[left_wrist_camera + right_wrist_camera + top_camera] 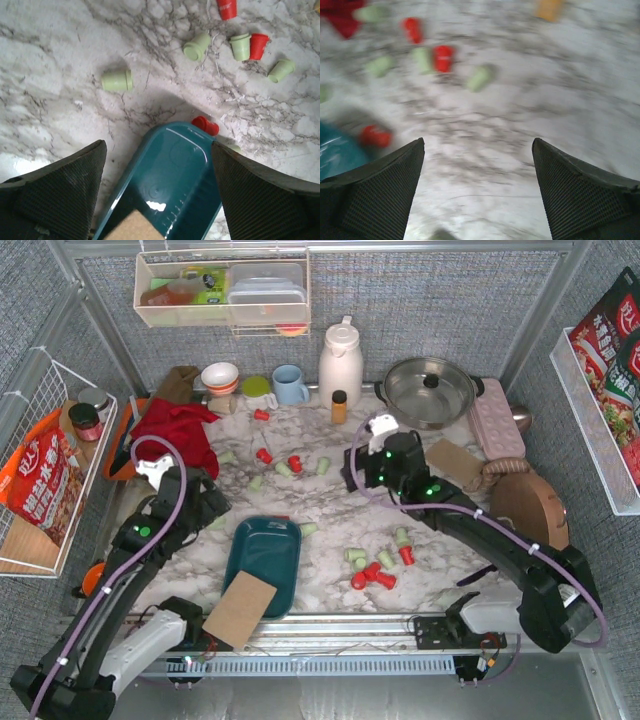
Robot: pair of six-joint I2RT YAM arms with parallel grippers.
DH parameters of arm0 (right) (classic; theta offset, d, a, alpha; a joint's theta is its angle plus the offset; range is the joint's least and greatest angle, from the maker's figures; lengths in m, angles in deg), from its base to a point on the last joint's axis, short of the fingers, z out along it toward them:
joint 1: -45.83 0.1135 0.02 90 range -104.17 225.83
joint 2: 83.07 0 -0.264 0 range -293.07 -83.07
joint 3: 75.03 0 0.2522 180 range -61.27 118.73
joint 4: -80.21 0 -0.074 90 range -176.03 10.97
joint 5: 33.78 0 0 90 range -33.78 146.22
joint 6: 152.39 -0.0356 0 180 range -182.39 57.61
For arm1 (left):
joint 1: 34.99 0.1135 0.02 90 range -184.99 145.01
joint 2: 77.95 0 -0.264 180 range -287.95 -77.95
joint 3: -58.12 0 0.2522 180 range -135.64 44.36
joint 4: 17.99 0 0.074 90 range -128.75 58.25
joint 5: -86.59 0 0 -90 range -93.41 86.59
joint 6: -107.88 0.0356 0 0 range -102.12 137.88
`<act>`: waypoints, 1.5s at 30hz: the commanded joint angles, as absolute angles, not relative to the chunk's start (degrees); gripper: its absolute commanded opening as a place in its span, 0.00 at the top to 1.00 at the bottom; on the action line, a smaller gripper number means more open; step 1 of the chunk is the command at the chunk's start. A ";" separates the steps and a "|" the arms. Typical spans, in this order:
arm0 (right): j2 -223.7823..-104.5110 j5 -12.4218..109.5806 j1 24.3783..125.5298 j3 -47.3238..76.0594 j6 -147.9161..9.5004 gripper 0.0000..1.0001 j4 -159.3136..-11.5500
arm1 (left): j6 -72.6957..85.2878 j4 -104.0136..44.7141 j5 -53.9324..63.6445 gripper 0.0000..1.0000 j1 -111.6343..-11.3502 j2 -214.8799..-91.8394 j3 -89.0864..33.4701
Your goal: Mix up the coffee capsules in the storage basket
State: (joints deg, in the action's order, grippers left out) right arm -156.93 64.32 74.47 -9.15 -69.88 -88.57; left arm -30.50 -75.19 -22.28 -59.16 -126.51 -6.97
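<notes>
Many capsules (372, 573): lying loose on the table (330, 505), none in the basket (262, 550) yet.
Left claw (157, 145): hanging spread above basket, gripping nothing.
Right claw (477, 142): hanging spread, empty, readying a pick.

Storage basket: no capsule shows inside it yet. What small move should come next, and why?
Probably bring the left fingers down on the red capsule beside the storage basket rim: they stand open, hold nothing, and it lies closest.

Coffee capsules (385, 580) lie behind and right of the storage basket (265, 545) (one beside its rim).
</notes>
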 commanded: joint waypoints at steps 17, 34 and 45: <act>-174.10 35.09 106.41 -4.58 -70.38 0.09 -96.52 | -33.83 -71.35 -24.50 0.15 -59.10 -120.86 3.67; -185.24 32.79 112.33 -0.23 -72.59 0.12 -94.74 | -24.08 -63.88 -27.85 0.15 -59.11 -116.79 4.17; -188.15 31.39 112.62 0.72 -73.20 0.16 -94.15 | -22.21 -62.45 -28.89 0.15 -59.08 -116.16 5.20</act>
State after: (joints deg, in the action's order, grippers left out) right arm -187.79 32.49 112.48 0.25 -72.74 -94.26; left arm -23.42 -64.27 -27.87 -59.11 -116.26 4.94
